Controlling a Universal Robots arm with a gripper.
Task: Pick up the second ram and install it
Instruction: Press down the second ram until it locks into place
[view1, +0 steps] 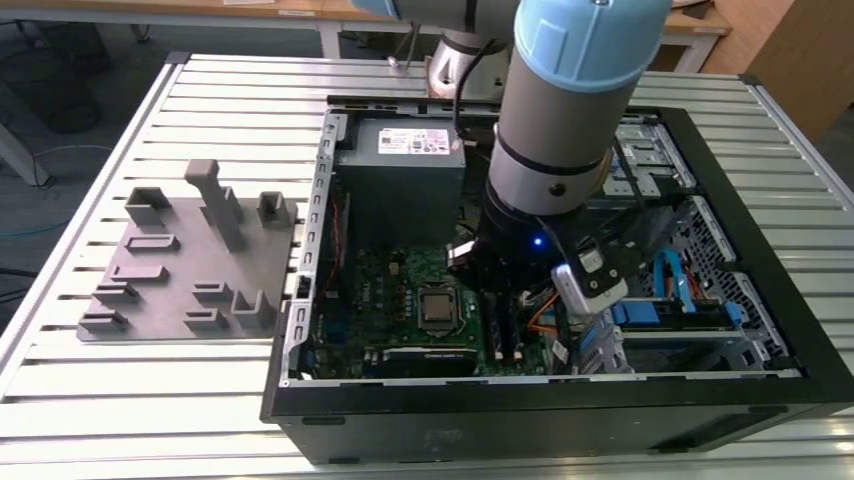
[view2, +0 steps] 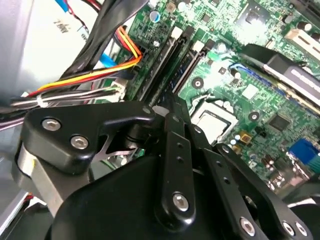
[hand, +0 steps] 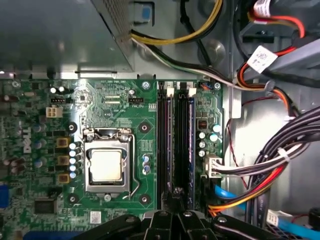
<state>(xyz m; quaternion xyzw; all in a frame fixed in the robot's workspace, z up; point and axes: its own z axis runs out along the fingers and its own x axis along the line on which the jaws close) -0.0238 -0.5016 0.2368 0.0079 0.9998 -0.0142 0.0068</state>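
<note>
Gripper (view1: 497, 292) lowered into the open computer case (view1: 534, 425), closed, its fingertips (hand: 177, 196) drawn together into one narrow tip in both wrist views. Far off toward the exterior view's left of the gripper, outside the case on the slatted metal table (view1: 134, 410), a grey fixture plate (view1: 187, 270) with upright posts. Nearer, inside the case and behind the gripper, a grey power supply (view1: 400, 170). Just beside the gripper on that same side, the CPU socket (hand: 106, 165) on the green motherboard (hand: 60, 110). Straight beyond the tip, the second ram (hand: 180, 145), edge-on as a long dark line standing in its slot among the parallel memory slots, its near end right at the fingertips; contact between them not discernible. White slot latches (view2: 198, 46) at the ram's far end. On the gripper's other side, toward the exterior view's right, a bundle of black, red, yellow and orange cables (hand: 260, 185), then a blue cable (view1: 674, 280) over the metal drive bay (view1: 667, 330).
</note>
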